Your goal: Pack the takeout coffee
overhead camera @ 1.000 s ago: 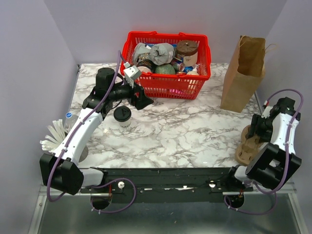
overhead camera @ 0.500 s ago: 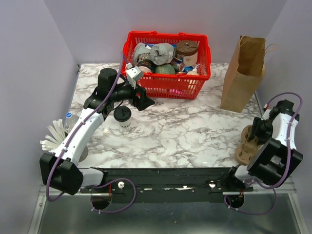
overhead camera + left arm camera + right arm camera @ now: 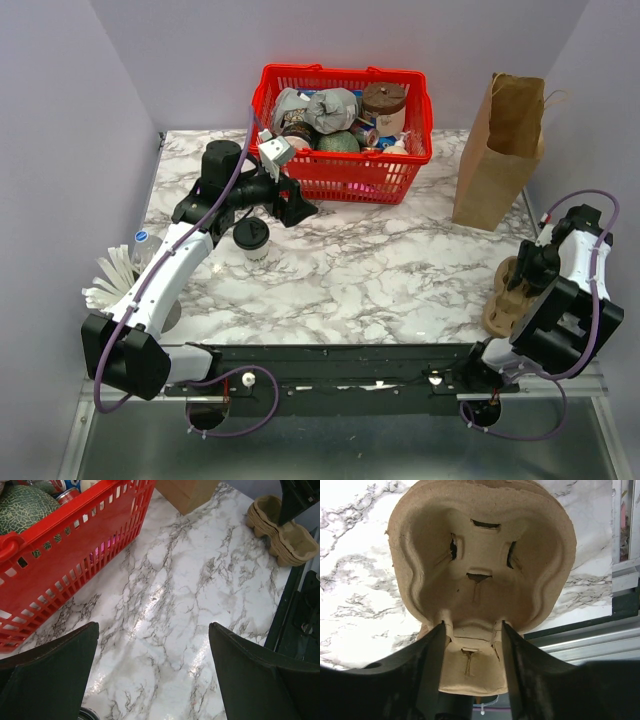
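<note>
- The marble tabletop I work over is white with grey veins, and glossy enough to throw back a bright glare in my left wrist view.
- Plain pale lilac walls close the table in at the back and on both sides.
- A black rail runs along the near edge, where my two arms are bolted.
- A red basket full of groceries sits at the back of the table against the wall.
- A brown paper bag stands upright to the basket's right.
- A water bottle stands at the table's left edge.
- The takeout coffee stands upright on the marble, lid on, just in front of the basket's left corner.
- My left claw hangs near the coffee and beside the basket, spread wide, with only bare marble between its fingers.
- My right claw is at the table's right edge, pressing in on both sides of the narrow neck of a brown pulp cup carrier.
</note>
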Robot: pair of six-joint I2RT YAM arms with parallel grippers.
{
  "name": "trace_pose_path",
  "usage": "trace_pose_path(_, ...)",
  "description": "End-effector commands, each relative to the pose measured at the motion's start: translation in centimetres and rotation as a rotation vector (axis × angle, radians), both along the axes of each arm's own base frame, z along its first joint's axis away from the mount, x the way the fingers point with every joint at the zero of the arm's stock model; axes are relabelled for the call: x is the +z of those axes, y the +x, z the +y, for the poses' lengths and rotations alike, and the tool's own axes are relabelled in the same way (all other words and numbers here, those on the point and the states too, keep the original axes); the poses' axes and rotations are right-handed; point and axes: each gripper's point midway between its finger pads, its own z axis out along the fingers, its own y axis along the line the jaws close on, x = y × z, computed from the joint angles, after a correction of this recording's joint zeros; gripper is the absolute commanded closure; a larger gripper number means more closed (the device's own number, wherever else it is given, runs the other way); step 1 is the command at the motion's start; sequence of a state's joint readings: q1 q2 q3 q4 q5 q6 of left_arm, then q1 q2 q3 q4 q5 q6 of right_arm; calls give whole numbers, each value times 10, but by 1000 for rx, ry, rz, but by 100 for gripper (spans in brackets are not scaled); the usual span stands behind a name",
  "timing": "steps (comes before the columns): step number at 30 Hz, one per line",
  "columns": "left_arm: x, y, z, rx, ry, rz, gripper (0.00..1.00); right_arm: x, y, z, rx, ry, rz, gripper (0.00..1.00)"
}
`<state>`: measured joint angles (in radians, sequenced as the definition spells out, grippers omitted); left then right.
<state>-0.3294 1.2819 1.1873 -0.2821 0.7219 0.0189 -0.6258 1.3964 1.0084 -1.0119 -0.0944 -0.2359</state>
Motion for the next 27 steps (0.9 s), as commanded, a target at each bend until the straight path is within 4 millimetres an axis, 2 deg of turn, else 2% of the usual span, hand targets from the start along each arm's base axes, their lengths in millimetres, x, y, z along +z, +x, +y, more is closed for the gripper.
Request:
trace_pose_path(1, 4, 2, 0, 6, 6, -23, 2, -7, -1, -3, -12, 0, 16, 47)
trace_pose_path(7, 3, 3, -1, 9, 6, -22, 2, -10, -3, -1, -7, 15, 28, 47)
trace_pose_path(19, 0, 2, -1, 9, 1, -27, 2, -15, -23, 11, -5, 28, 69, 47)
trace_pose_path(21, -2, 2, -1, 10, 0, -21, 2, -15, -24, 11, -5, 27, 70, 52)
trace_pose_path(27, -1, 3, -1, 11, -4, -23, 2, 2, -9, 5, 6, 7, 0, 71)
